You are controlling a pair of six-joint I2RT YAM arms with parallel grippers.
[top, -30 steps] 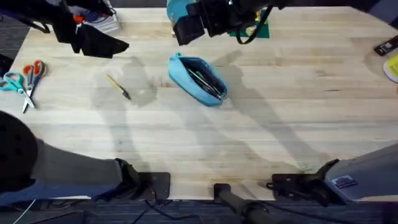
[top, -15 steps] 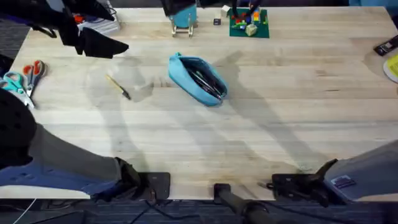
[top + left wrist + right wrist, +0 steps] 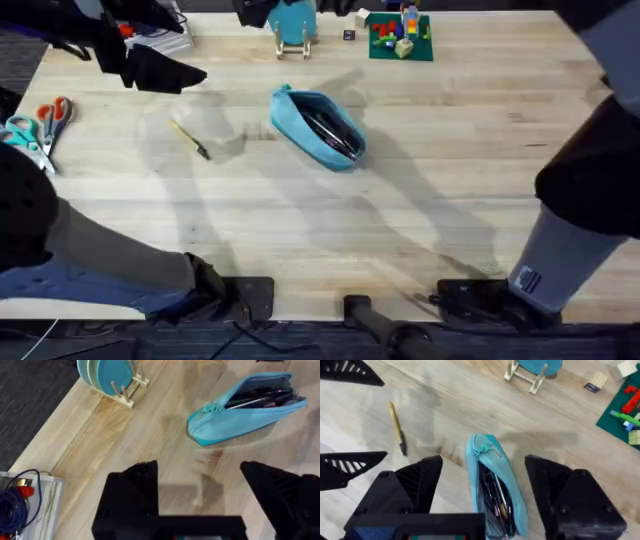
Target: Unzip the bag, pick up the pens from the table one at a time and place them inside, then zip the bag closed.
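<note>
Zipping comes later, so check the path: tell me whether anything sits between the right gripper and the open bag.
Nothing visible blocks it. In the right wrist view the right gripper hangs open above the bag, only bare table around it. The yellow pen lies off to one side, apart from the bag, and the other pens are already inside.

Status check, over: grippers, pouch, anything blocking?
Left gripper, right gripper: jaws open, empty. Light blue fabric pouch unzipped, black pens inside. Nothing blocking.

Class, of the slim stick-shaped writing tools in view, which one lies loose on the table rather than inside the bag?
The yellow pen with the dark tip, left of the bag; the other pens sit inside the open pouch.
</note>
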